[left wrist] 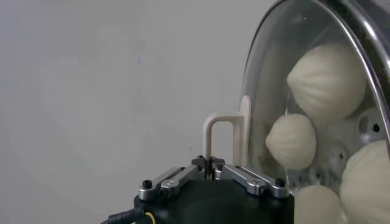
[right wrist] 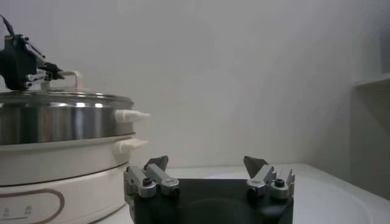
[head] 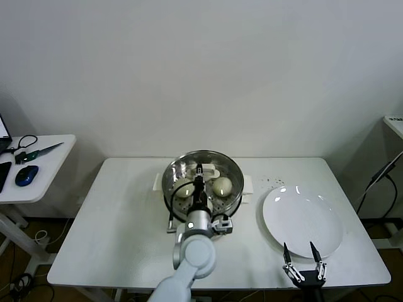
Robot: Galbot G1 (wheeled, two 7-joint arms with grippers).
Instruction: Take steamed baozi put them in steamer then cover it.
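Note:
The steamer [head: 234, 196] is a shiny steel pot on a white base [right wrist: 55, 161] at the table's middle. The clear glass cover [head: 228, 168] lies over it, level on the rim [right wrist: 67, 97]. Several cream-white steamed baozi [left wrist: 326, 79] show through the glass, two of them in the head view [head: 221, 185]. My left gripper [left wrist: 210, 162] is above the pot's centre, shut on the cover's white handle [left wrist: 219, 125]. My right gripper [head: 303, 255] hangs open and empty near the table's front edge, right of the steamer [right wrist: 207, 164].
A flat white plate [head: 302, 217] with nothing on it lies right of the steamer, under and behind the right gripper. A side table [head: 38, 167] at far left carries scissors and a blue mouse. Dark specks [head: 274, 182] dot the table behind the plate.

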